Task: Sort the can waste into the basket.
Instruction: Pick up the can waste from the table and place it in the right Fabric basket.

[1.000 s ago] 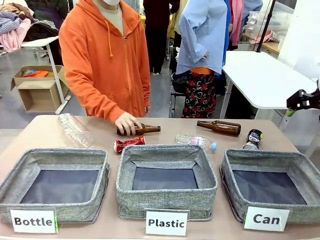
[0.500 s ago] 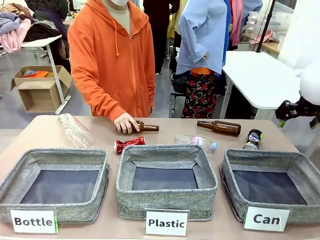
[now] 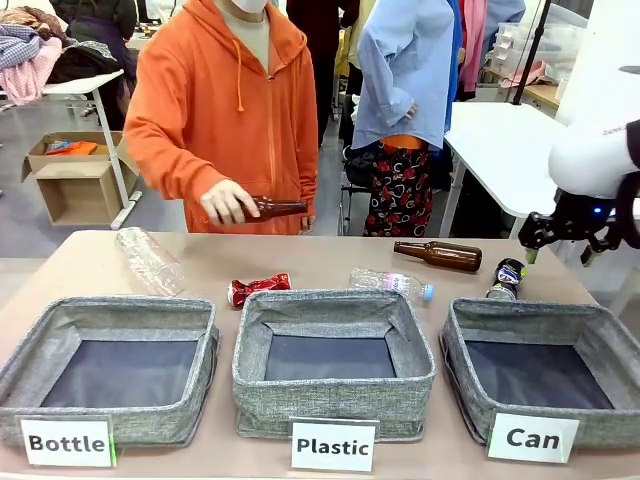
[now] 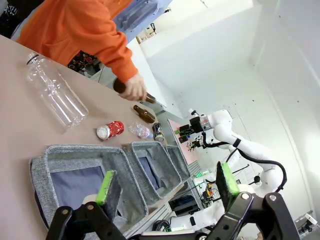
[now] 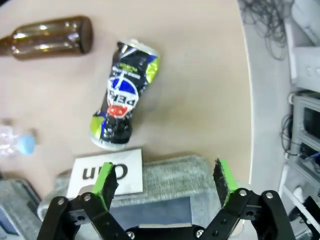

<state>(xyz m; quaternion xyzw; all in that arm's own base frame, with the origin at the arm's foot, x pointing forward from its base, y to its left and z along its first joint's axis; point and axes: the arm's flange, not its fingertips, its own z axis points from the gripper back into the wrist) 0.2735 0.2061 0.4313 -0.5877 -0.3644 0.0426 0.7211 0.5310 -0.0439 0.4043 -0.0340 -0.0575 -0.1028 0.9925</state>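
Observation:
A dark crushed can (image 3: 507,277) with blue, red and yellow print lies just behind the grey basket (image 3: 530,312) labelled "Can" at the right. A shiny red crushed can (image 3: 258,288) lies behind the middle bin. My right gripper (image 3: 556,252) hangs open in the air, above and to the right of the dark can. In the right wrist view the dark can (image 5: 122,102) lies beyond the open right gripper (image 5: 165,182), with the basket's rim (image 5: 170,172) under the fingers. My left gripper (image 4: 167,182) is open and holds nothing, high above the bins, with the red can (image 4: 111,130) far off.
A person in an orange hoodie holds a brown bottle (image 3: 270,208) in the air over the far edge. Another brown bottle (image 3: 440,254) and a clear plastic bottle (image 3: 392,283) lie mid-table. A larger clear bottle (image 3: 150,260) lies far left. Bins labelled "Bottle" (image 3: 30,345) and "Plastic" (image 3: 330,303) stand in front.
The person has lifted the brown bottle off the table. My right arm has come down and leftward, closer to the dark can. Both cans lie as before.

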